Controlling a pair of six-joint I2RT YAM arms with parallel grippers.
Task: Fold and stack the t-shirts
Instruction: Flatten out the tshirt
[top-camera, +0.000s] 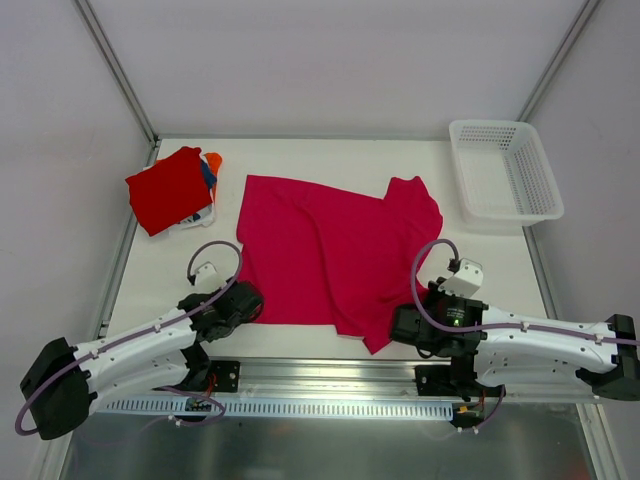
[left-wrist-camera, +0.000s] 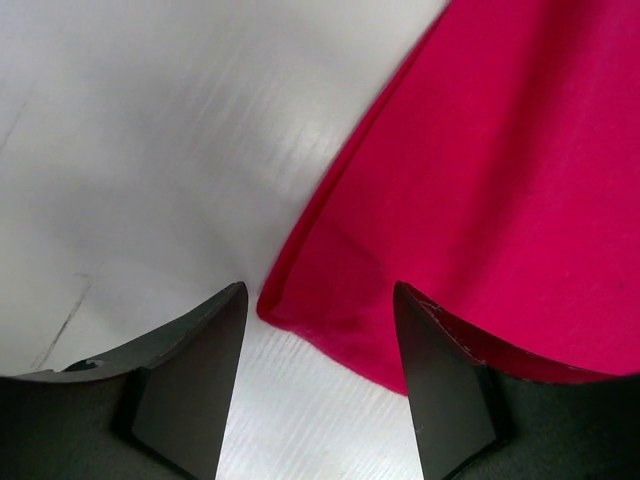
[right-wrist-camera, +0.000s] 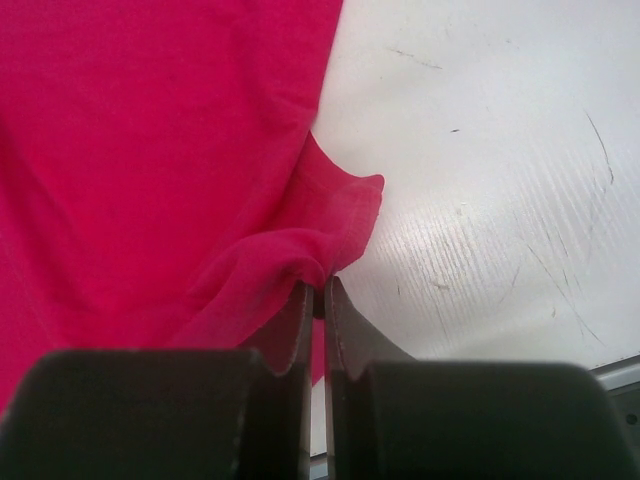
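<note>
Pink shirt (top-camera: 330, 250) flat on table (top-camera: 300, 155), L gripper at its near hem corner, R gripper at its shoulder end.
L gripper (left-wrist-camera: 320, 300) fingers apart w/ shirt corner btwn them; R gripper (right-wrist-camera: 322, 292) clamped on shoulder fold at its tips.

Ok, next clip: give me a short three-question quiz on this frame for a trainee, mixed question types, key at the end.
1. True or false: the white basket has no shirt in it.
2. Which gripper is shut on the magenta shirt? A) left gripper B) right gripper C) both
3. What colour is the folded shirt topping the pile at far left?
Key: 1 true. 2 B; the left one's jaws stand open around the shirt's near corner. 3 red.
</note>
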